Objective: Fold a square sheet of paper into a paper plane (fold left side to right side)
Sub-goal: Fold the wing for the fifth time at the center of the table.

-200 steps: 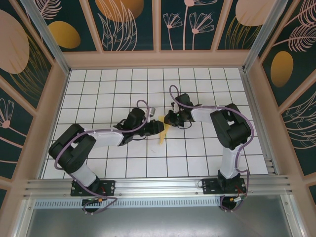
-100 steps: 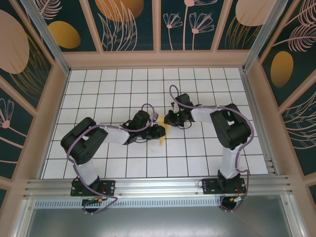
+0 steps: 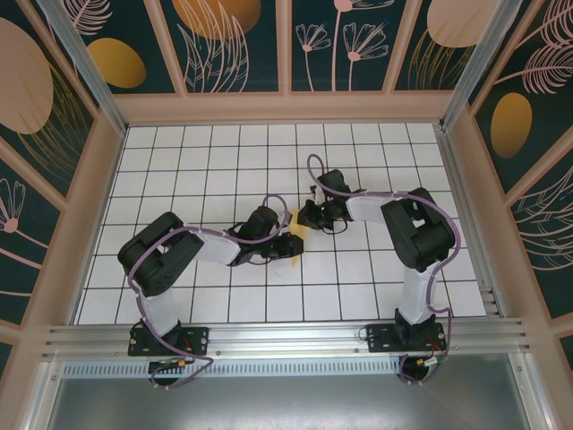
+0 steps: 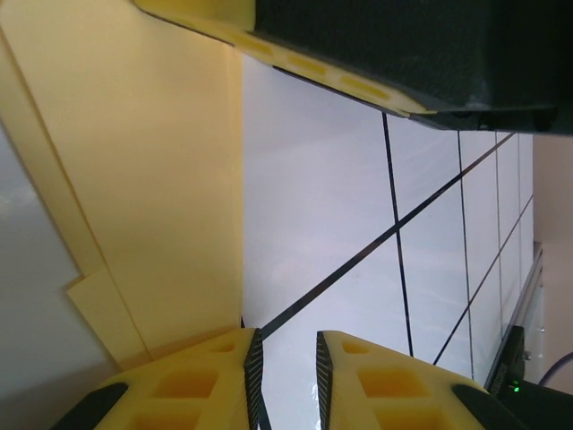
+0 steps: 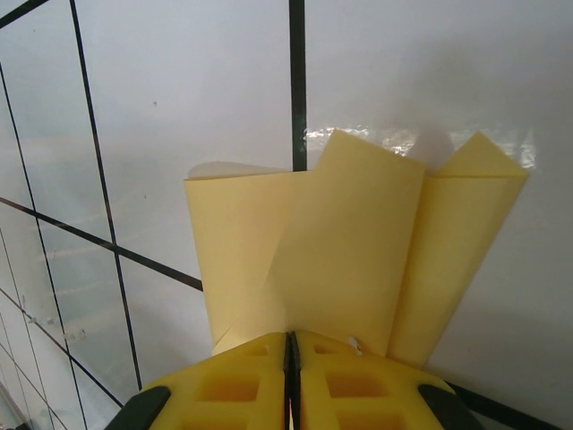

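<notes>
The left arm [image 3: 170,258] and right arm [image 3: 414,228] are built of black joints and white links, looped by purple cables [image 3: 310,165]; pincer fingers [image 4: 179,394] are moulded in yellow.

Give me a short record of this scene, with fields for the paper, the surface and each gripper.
paper: yellow paper, folded into overlapping layers
surface: white grid table
right gripper: shut on the yellow paper's edge
left gripper: jaws slightly apart, bare table showing between them, the paper's edge alongside
arms: both grippers meet at the paper near the table's middle
</notes>
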`<state>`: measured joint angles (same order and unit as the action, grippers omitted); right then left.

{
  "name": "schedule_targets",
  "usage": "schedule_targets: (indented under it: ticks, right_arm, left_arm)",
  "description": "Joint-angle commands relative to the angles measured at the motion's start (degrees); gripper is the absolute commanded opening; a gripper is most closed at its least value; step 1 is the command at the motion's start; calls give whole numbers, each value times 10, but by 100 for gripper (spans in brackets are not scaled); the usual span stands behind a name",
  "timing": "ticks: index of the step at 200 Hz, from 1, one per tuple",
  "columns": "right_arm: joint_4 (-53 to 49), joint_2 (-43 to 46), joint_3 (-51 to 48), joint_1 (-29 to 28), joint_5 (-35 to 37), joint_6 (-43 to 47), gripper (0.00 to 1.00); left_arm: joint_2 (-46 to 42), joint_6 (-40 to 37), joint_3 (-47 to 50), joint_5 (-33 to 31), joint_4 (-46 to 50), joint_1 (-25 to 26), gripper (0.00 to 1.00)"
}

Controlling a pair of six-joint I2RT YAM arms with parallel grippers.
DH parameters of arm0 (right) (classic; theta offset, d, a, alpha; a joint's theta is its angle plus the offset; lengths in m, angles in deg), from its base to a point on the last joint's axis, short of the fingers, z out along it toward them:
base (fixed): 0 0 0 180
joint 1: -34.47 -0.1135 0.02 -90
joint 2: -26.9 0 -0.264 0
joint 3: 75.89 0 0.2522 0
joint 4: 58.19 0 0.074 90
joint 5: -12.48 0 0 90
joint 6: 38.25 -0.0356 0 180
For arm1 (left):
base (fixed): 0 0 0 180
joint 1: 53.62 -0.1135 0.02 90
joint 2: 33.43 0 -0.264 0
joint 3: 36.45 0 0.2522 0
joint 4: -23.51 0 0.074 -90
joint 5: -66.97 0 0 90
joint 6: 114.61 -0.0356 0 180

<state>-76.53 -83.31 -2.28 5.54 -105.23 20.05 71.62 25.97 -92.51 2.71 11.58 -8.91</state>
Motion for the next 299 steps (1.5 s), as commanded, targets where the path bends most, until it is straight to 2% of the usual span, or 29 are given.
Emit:
schedule_targets:
  ticks: [1, 78, 143, 186, 214, 238, 299]
  right_arm:
    - [-55, -32, -4, 8, 53, 15, 13]
    - [-67, -36, -1, 10, 62, 16, 12]
    - [-70, -34, -1, 10, 63, 16, 13]
    - [-70, -29, -2, 10, 63, 16, 12]
    - [-71, -27, -4, 9, 64, 16, 12]
    - [-69, -26, -4, 9, 64, 15, 12]
    - [-68, -24, -3, 9, 59, 15, 12]
  left_arm:
    - [15, -14, 1, 14, 57, 23, 26]
    - [-4, -29, 28, -1, 117, 60, 25]
    - [-89, -6, 89, -4, 102, 65, 26]
    - [-160, -32, 45, -47, 175, 55, 29]
    - [-190, -43, 20, -46, 187, 34, 29]
    - [-168, -60, -4, -37, 179, 33, 29]
    - [-48, -85, -55, -46, 158, 32, 31]
